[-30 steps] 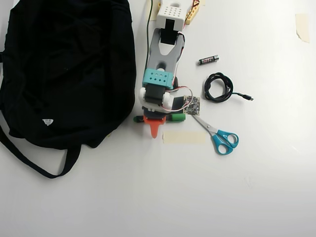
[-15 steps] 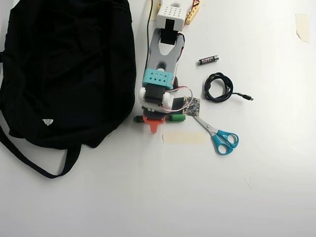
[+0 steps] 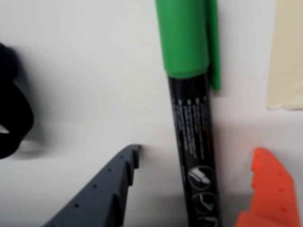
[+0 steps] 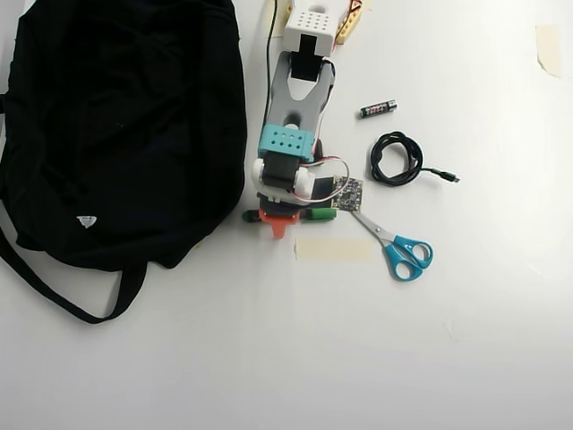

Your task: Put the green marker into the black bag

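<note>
A plain white worktop [image 4: 269,358] is filling both views. We are seeing the hand [image 3: 196,189] half open in the wrist view, its grey finger [image 3: 106,194] and orange finger [image 3: 272,194] standing on either side of the green marker [image 3: 191,118] without touching it. In the overhead view the green marker is lying flat across the worktop under the hand, just beside the right edge of the black bag [image 4: 116,125]. A strip of beige tape [image 4: 333,248] is lying just below it, with blue-handled scissors [image 4: 398,246] to its right. A coiled black cable [image 4: 397,159] and a small battery [image 4: 378,108] are lying further right.
</note>
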### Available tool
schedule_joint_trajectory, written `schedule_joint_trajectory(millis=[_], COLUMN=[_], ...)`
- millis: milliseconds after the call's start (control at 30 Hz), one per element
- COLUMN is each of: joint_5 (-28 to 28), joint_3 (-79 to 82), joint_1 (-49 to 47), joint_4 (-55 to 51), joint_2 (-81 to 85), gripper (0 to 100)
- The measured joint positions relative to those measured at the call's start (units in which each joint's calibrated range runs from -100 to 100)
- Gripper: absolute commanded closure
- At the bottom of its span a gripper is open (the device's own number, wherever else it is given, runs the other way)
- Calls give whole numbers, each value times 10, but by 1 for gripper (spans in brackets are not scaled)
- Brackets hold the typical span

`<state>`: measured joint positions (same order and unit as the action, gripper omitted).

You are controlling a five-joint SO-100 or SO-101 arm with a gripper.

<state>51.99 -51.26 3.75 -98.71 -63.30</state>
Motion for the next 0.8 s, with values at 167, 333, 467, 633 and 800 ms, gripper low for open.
schedule_joint_trajectory(millis=[167,333,467,633,800], joint_5=[0,-3,-8,-8,-8], joint_3=[0,0,-1,-1,-1], joint_1=[0,0,0,0,0], joint_4=[0,1,1,1,1], joint_2=[0,-2,-2,-2,-2], gripper=[72,76,77,77,77])
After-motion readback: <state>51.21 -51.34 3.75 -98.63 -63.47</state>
